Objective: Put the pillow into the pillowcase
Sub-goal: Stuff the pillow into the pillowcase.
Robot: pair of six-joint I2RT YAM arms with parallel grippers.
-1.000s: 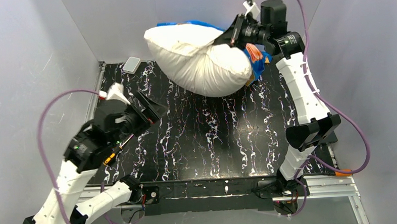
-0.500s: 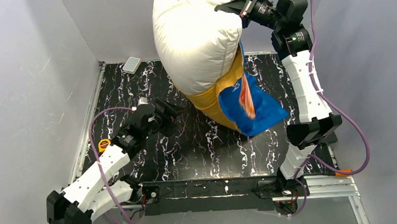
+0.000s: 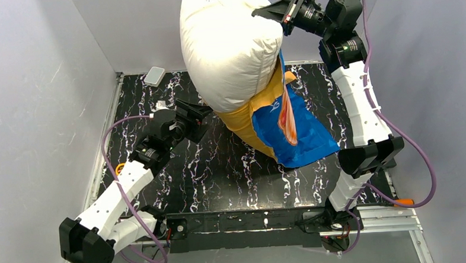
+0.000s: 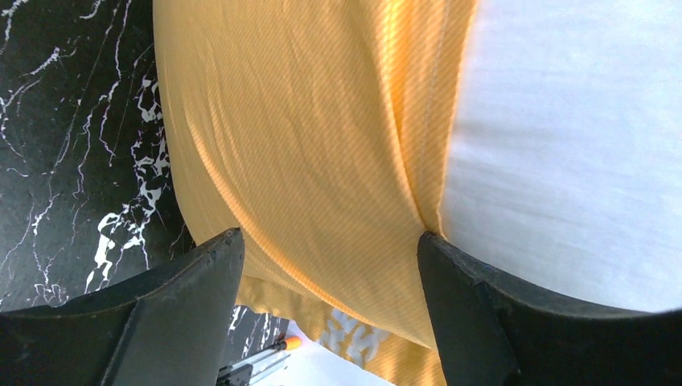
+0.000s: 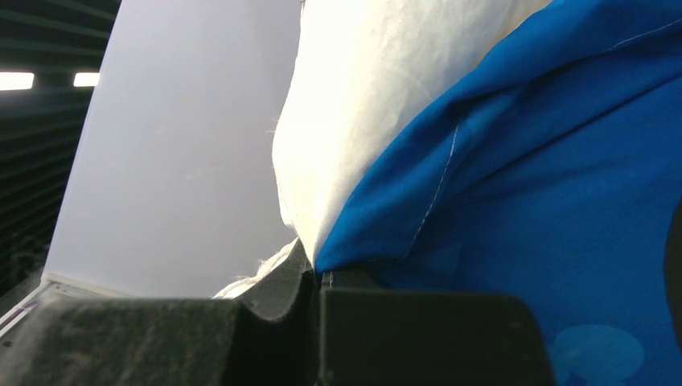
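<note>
Hanging high over the back of the bench [image 3: 232, 173], the pillow [image 3: 227, 43] is well off the surface, white and plump. Only its lower end sits inside the pillowcase [image 3: 299, 137]. The case shows its orange-yellow side wrapped round the bottom of the pillow, while the blue side spills down to the right and trails onto the bench. A thin orange-striped strip [image 3: 287, 114] dangles across the blue.

Up top, the right gripper [image 3: 284, 10] is clenched on the pillow's edge. Its wrist view shows the fingers [image 5: 402, 338] pressed tight together, with white fabric and a blue hem caught in the same pinch.

Down low on the left, the left gripper [image 3: 205, 116] is at the yellow cloth with its fingers [image 4: 185, 281] spread wide and gripping nothing. The yellow fold lies between them, and the pillow's white side is right at one tip.

Now the risks! That top pinch looks small for such a bulky load, so a jolt could let the pillow drop and slide straight out of the case. If the left fingers bite pillow and case together, the case won't draw upward. The blue tail on the bench could also snag or drag.

A small pale grey block [image 3: 154, 75] sits at the far left corner. There is a faint white mark on the blue cloth, too small to read, and no other writing can be made out.
</note>
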